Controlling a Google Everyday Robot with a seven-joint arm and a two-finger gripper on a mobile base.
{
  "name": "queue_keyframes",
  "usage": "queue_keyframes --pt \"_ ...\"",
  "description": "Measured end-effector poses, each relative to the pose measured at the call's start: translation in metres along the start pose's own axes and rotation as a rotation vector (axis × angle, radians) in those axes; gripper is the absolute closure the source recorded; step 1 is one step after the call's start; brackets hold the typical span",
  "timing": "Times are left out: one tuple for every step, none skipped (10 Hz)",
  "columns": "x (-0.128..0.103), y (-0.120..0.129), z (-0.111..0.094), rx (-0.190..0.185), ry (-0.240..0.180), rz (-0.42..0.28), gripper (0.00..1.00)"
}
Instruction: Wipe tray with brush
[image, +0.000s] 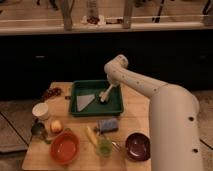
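The brush (106, 93) is being gripped by the closed hand (108, 88) and pressed inside the right of the tray (96, 111). Wiping is judged under way, with the left part likely remaining.

A wooden table (140, 112) set with bowls, a cup and food stood beside a dark counter (60, 55), suggesting a kitchen-like test area.

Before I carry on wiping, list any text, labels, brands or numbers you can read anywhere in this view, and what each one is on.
None readable: no text shows on the tray, the brush, the bowls or the blue sponge.
The gripper, shut on the brush, is over the tray's right half and shows no marking.
Items on the back ledge are too blurred to read.
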Motion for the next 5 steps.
queue_keyframes --pt "-0.011 -0.015 -0.002 0.022 -0.003 -0.027 0.95" --pt "-0.017 -0.023 -0.004 0.038 -0.007 -0.047 0.95" --pt "-0.024 -0.029 -0.007 0.055 -0.009 -0.073 0.95" --pt "-0.03 -0.032 -0.011 0.069 -0.012 -0.095 0.95" --pt "-0.04 -0.034 -0.018 0.087 -0.014 -0.127 0.95"
